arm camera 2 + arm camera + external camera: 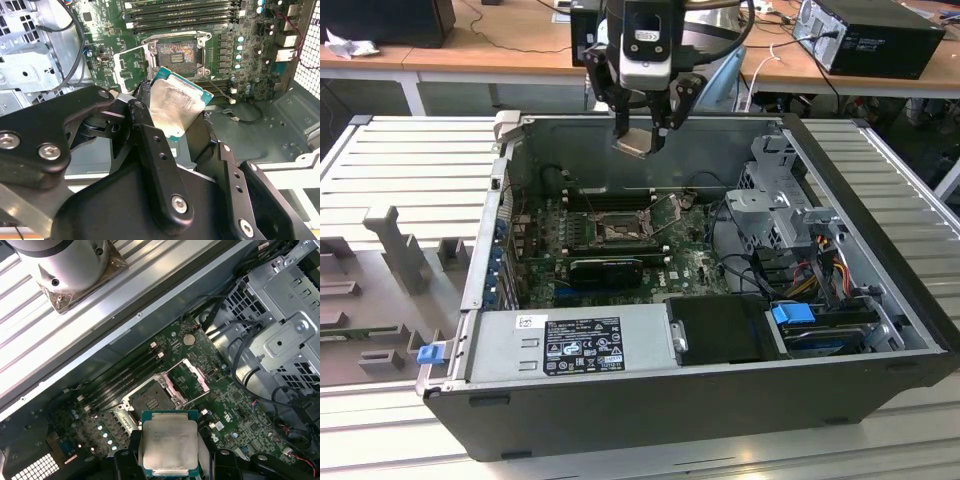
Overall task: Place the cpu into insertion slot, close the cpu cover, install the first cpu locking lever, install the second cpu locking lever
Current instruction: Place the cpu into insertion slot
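My gripper (642, 132) hangs above the open computer case (650, 395), shut on the cpu (636, 143), a flat silver square with a green edge. In the second wrist view the cpu (177, 107) (169, 442) sits tilted between the black fingers (145, 107), well above the board. The insertion slot (618, 232) (176, 52) (150, 402) lies on the green motherboard below, its contact field uncovered. The cpu cover (129, 65) (186, 381), a silvery frame with a window, stands swung open beside the slot.
Long black memory slots (182, 12) run next to the socket. A grey drive cage (780, 205) with cables fills the exterior view's right side of the case. The power supply (580, 345) sits at the near wall. Slatted metal tabletop (410, 170) surrounds the case.
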You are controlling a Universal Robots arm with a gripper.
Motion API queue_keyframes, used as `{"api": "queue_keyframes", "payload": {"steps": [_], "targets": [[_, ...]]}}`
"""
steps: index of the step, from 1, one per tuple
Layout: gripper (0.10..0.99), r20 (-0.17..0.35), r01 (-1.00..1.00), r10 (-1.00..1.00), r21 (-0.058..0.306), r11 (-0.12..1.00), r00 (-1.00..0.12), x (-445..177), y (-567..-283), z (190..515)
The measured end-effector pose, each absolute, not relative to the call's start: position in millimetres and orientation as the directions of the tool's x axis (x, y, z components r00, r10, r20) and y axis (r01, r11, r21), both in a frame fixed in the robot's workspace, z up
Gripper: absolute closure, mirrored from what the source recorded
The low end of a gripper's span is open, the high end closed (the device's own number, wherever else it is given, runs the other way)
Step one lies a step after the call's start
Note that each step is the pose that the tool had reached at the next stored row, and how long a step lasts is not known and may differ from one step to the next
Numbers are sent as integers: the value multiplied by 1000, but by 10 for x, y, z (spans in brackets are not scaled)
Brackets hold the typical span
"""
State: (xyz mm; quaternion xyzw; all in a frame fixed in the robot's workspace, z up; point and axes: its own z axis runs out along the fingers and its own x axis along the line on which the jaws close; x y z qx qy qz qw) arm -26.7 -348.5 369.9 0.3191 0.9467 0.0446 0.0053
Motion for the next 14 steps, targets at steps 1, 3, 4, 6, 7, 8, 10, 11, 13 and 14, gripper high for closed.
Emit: {"api": "queue_keyframes", "payload": {"steps": [1, 3, 4, 6, 7, 8, 10, 11, 13, 14], "targets": [[557, 18, 609, 610, 88, 788, -792, -267, -3485, 3699], [557, 18, 619, 620, 88, 780, -784, -267, -3485, 3699], [557, 18, 625, 626, 87, 776, -779, -267, -3485, 3698], [557, 18, 642, 643, 87, 762, -766, -267, -3485, 3698], [557, 18, 648, 649, 87, 757, -760, -268, -3485, 3698], [557, 17, 656, 657, 87, 750, -753, -267, -3485, 3698], [557, 17, 671, 673, 87, 736, -740, -267, -3485, 3697], [557, 17, 681, 682, 87, 728, -731, -267, -3485, 3697], [557, 17, 691, 693, 87, 717, -721, -267, -3485, 3697], [557, 17, 698, 699, 87, 711, -714, -267, -3485, 3697]]}}
